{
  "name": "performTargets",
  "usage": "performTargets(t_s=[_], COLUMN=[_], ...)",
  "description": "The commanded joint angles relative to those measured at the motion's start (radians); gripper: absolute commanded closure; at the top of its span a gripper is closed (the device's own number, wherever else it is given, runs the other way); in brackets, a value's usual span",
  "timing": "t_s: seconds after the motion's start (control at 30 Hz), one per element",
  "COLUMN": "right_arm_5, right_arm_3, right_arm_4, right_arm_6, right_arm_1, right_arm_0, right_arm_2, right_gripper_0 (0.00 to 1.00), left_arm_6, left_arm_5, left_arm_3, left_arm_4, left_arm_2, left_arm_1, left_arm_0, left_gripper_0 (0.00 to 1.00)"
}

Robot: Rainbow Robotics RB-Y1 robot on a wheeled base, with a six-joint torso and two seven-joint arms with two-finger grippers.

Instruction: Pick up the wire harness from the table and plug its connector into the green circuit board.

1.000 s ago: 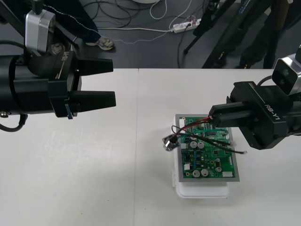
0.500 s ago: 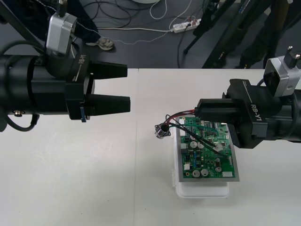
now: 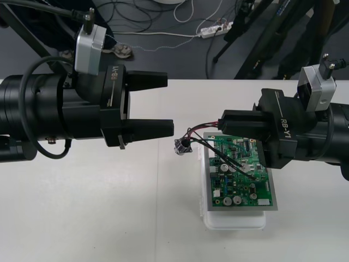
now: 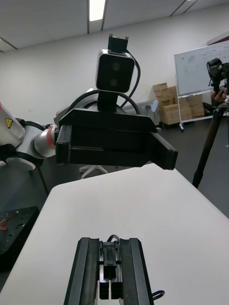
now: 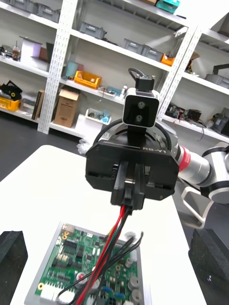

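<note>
The green circuit board [image 3: 240,183] on its white base [image 3: 234,221] lies right of the table's middle. Above the board's far left corner, my right gripper [image 3: 221,123] is shut on the wire harness. Red and black wires [image 3: 199,132] run left from it to the round metal socket [image 3: 182,146], which hangs beside the board's left edge. More wires [image 3: 240,164] trail over the board. My left gripper [image 3: 170,103] is open, just left of the socket. The left wrist view has its fingers [image 5: 12,259] far apart, facing the right gripper [image 5: 131,193] and the wires [image 5: 112,238].
In the right wrist view the left gripper [image 4: 114,143], with its camera on top, stands close in front of my right gripper [image 4: 110,248]. The pale table [image 3: 109,218] stretches left of and in front of the board. Dark floor with cables [image 3: 180,33] lies past the far edge.
My left gripper has moved right, toward the harness. The right gripper has carried the harness left, so the socket now hangs further left, close to the left fingers.
</note>
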Motion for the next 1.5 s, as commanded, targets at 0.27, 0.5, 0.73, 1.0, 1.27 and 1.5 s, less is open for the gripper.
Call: performTargets(t_s=[0.27, 0.5, 0.73, 1.0, 1.27, 1.5], right_arm_5=[0.041, 0.044, 0.044, 0.044, 0.044, 0.044], right_arm_3=[-0.044, -0.047, -0.047, -0.049, -0.047, -0.047], right_arm_4=[0.001, 0.003, -0.019, -0.059, -0.065, -0.062], right_arm_6=[0.083, 0.1, 0.114, 0.137, 0.16, 0.178], right_arm_1=[0.012, 0.012, 0.018, 0.024, 0.036, 0.036], right_arm_0=[0.018, 0.018, 0.018, 0.031, 0.039, 0.047], right_arm_2=[0.05, 0.069, 0.073, 0.078, 0.082, 0.085], right_gripper_0=[1.0, 1.0, 1.0, 1.0, 1.0, 1.0], left_arm_6=[-0.056, -0.079, -0.186, -0.304, -0.326, -0.338], left_arm_5=[0.046, -0.007, -0.148, -0.207, -0.265, -0.282], left_arm_3=[-0.015, 0.005, 0.108, 0.157, 0.157, 0.157], left_arm_4=[-0.116, -0.139, -0.088, -0.031, -0.027, -0.038], left_arm_2=[-0.021, -0.009, 0.048, 0.049, 0.051, 0.051], left_arm_1=[-0.155, -0.209, -0.273, -0.29, -0.33, -0.368], left_arm_0=[0.011, 0.03, 0.03, 0.051, 0.074, 0.074], left_gripper_0=[0.0, 0.0, 0.0, 0.0, 0.0, 0.01])
